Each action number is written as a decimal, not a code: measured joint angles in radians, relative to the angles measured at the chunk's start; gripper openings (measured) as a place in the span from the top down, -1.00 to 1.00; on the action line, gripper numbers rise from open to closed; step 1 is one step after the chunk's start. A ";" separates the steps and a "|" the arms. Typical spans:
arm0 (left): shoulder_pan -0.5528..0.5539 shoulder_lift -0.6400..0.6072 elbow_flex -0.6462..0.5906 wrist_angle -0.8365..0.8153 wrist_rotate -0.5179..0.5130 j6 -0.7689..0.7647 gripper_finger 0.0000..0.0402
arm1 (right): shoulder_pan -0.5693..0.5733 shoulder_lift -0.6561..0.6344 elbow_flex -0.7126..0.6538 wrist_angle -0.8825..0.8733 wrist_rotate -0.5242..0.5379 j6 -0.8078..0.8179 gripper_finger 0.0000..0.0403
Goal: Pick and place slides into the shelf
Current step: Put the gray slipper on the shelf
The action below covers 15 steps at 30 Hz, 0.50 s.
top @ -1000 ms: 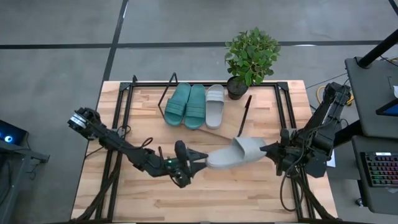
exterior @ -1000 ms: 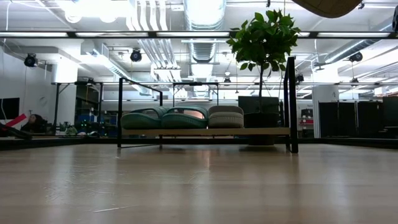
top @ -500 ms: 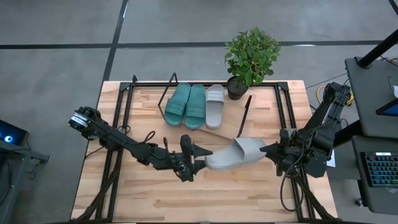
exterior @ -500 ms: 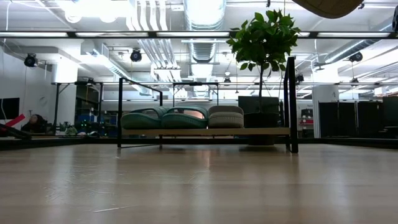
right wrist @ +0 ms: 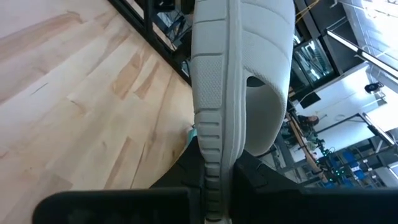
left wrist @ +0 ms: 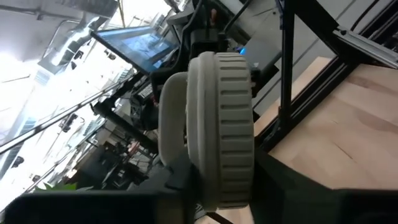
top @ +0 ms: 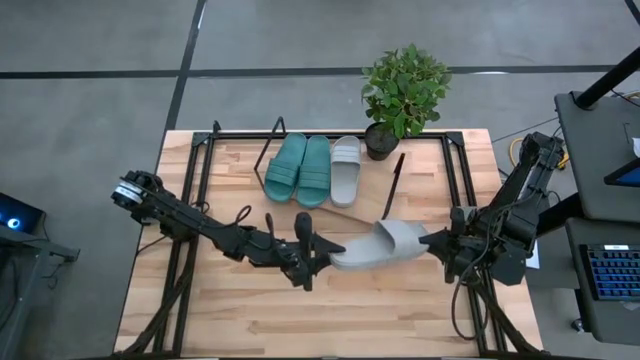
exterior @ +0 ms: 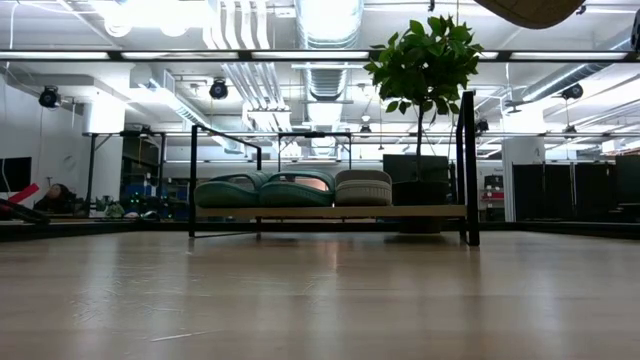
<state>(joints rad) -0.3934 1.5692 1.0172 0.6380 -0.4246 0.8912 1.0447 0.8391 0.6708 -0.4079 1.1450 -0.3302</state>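
Observation:
A light grey slide (top: 380, 246) hangs in the air over the table's middle, between my two grippers. My right gripper (top: 432, 240) is shut on its end nearer the broad strap (top: 397, 236). My left gripper (top: 328, 250) is at the opposite end, its fingers closed in on it. On the slanted shelf (top: 372, 182) at the far side rest two teal slides (top: 299, 169) and another grey slide (top: 346, 168), side by side, soles down on the board. My left gripper has the slide's bare end (left wrist: 221, 177), away from the strap, between its two fingers. It comes level from the table's left, along the slide. The slide is clear of the table, turned on its edge in the wrist view. My right gripper pinches the sole's edge at the strap end (right wrist: 211, 163) between its two fingers. It comes nearly level from the table's right, along the slide. The slide is lifted clear and reaches away from the fingers toward the left gripper.
A potted plant (top: 404, 88) stands at the far edge, right of the shelf. The shelf's black end frames (top: 392, 186) rise beside the slides. A bare stretch of the shelf board (exterior: 425, 211) lies right of the grey slide. Open wood tabletop (top: 330, 310) spreads along the near side.
My left gripper has travelled toward the table's right, up to the hanging slide, rolling a little, and its fingers have closed in on the slide's free end. The slide and my right gripper have stayed where they were.

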 joint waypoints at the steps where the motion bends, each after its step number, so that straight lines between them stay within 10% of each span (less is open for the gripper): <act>1: 0.001 0.000 0.000 0.000 0.003 0.000 0.65 | 0.000 0.000 0.000 0.000 0.001 0.000 0.88; 15: 0.002 0.001 0.003 0.016 -0.059 0.012 0.83 | 0.000 0.000 0.009 0.001 0.011 0.053 0.65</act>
<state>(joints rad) -0.3915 1.5700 1.0206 0.6543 -0.4834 0.9030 1.0443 0.8388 0.6801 -0.4068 1.1560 -0.2776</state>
